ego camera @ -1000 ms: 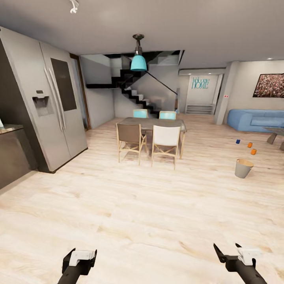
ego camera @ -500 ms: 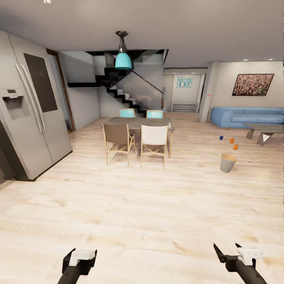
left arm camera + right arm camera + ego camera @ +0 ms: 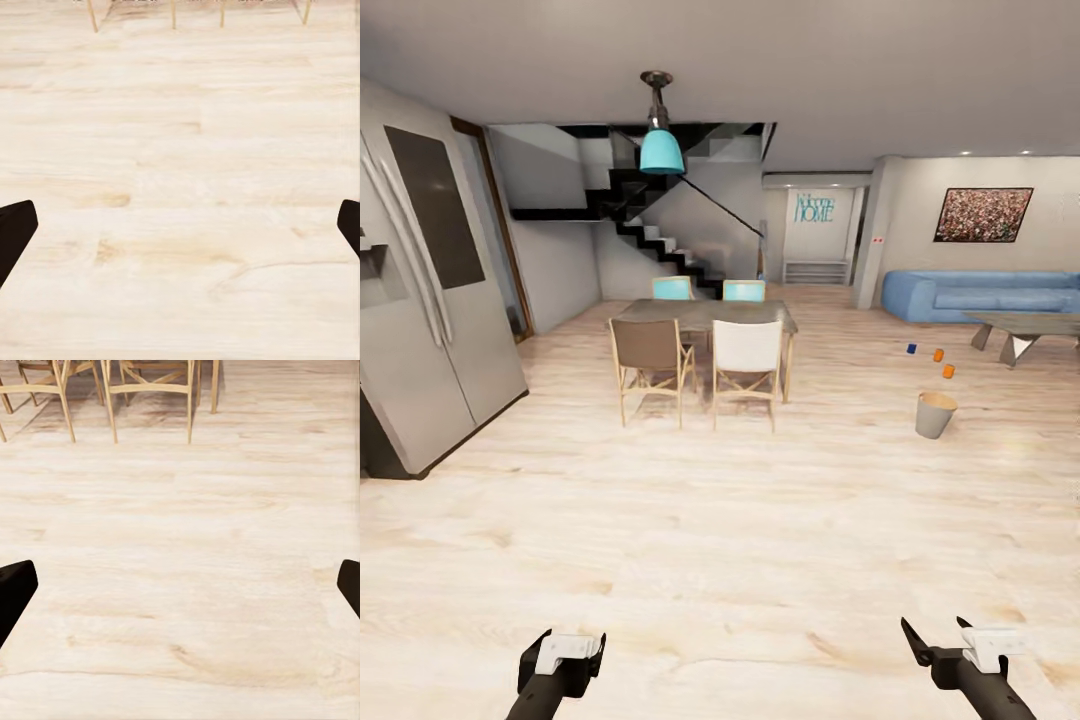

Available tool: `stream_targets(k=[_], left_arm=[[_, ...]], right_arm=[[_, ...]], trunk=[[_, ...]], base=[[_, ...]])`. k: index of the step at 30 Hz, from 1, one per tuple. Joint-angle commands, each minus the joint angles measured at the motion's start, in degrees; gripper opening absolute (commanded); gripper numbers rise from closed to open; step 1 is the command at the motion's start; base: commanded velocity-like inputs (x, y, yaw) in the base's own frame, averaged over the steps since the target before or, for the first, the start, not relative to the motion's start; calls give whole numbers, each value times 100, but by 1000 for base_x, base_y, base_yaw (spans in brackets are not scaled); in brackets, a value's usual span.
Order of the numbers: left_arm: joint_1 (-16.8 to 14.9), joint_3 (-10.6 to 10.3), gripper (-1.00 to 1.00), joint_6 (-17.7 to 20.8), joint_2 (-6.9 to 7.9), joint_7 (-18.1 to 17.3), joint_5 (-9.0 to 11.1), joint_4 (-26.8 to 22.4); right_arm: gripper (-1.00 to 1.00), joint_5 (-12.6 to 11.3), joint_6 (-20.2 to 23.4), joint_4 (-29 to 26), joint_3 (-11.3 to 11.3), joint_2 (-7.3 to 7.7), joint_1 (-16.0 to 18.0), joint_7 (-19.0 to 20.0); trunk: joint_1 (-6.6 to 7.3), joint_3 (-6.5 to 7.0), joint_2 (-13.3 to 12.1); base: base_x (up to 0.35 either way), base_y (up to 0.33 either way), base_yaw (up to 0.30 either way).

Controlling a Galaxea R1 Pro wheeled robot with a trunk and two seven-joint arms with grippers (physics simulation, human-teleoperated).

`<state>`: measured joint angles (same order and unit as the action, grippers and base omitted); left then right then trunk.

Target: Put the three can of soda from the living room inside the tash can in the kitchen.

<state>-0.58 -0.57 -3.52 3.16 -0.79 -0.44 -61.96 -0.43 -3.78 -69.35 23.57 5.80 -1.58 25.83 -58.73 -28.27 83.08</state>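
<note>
While both tools gape empty | cans beside bin

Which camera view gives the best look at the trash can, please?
The head view. There the tash can stands upright on the wood floor, far off at the right, with the three can of soda on the floor just beyond it. The left and right wrist views give floor planks and chair legs, so they do not help.

Pale matt wood-plank floor, brushed-steel fridge, wooden-framed chairs, soft blue cloth sofa.
</note>
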Motion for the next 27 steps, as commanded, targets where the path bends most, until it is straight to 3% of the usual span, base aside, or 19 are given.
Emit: stream_targets(k=[1, 9, 15, 27], left_arm=[[1, -1, 100, -2, 0, 0, 0, 0], [3, -4, 100, -2, 0, 0, 0, 0], [3, -4, 100, -7, 0, 0, 0, -3], [1, -5, 100, -8, 0, 0, 0, -8]], right_arm=[[100, 0, 0, 0, 0, 0, 0, 0], [100, -29, 4, 0, 1, 0, 0, -8], [100, -538, 58, -2, 7, 14, 0, -28], [100, -700, 63, -1, 6, 9, 0, -71]], trunk=[[0, 0, 0], [0, 0, 0], [0, 0, 0], [0, -30, 0]], base=[[256, 218, -226], [258, 219, -244], [259, 220, -250], [259, 220, -133]])
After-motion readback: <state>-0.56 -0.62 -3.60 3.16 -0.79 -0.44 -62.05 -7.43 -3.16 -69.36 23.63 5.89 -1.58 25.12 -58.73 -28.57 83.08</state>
